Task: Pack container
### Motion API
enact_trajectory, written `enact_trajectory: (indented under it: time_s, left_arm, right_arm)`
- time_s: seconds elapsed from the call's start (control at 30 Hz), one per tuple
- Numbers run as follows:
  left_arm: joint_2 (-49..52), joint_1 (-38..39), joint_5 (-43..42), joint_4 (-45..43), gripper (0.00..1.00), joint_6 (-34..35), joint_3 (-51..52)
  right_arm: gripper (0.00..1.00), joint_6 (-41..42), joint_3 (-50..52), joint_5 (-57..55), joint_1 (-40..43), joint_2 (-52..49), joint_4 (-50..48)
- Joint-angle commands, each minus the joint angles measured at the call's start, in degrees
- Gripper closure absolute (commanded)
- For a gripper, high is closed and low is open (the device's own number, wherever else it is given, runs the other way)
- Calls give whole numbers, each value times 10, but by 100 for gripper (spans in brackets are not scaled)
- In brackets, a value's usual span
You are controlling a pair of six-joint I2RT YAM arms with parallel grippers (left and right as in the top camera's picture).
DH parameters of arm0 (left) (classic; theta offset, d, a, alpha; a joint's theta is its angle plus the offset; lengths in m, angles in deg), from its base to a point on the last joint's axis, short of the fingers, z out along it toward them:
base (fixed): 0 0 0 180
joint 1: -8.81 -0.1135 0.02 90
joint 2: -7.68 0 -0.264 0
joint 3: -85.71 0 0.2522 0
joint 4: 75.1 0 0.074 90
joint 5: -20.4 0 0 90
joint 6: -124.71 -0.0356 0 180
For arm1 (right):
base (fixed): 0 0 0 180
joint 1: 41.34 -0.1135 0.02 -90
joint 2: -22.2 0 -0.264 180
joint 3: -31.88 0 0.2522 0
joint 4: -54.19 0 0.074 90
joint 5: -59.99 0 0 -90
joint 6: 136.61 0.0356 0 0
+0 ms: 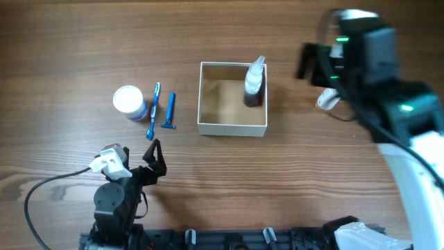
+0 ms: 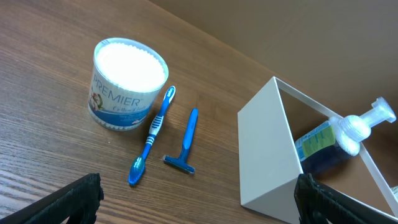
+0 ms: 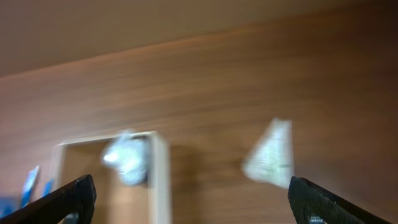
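The container (image 1: 232, 128), a square white-walled box with a tan inside, stands mid-table with a dark pump bottle (image 1: 254, 85) in its right side. Left of it lie a blue razor (image 1: 170, 111), a blue toothbrush (image 1: 153, 111) and a white-lidded jar (image 1: 130, 101). My left gripper (image 1: 154, 156) is open and empty, near the front edge below them. In the left wrist view (image 2: 199, 199) it faces the jar (image 2: 127, 81), toothbrush (image 2: 152, 134), razor (image 2: 185, 140) and container (image 2: 267, 155). My right gripper (image 1: 313, 66) is open and empty, raised to the right of the container.
A small white tube (image 1: 327, 99) lies right of the container, below my right arm. The right wrist view is blurred and shows the tube (image 3: 270, 155), the container wall (image 3: 158, 180) and the bottle (image 3: 127, 162). A black cable (image 1: 41, 191) loops at the front left.
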Motion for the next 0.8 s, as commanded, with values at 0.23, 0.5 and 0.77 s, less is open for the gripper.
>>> enact_trajectory:
  time_s: [0.23, 0.5, 0.77]
  left_arm:
    - [-3, -5, -3, -2, 0, -7, 1]
    - [-3, -5, -3, -2, 0, -7, 1]
    - [-3, -5, -3, -2, 0, -7, 1]
  right_arm:
    - [22, 16, 5, 5, 120, -215, 84]
    - [84, 12, 5, 5, 120, -258, 79]
    - [96, -3, 2, 39, 83, -128, 91]
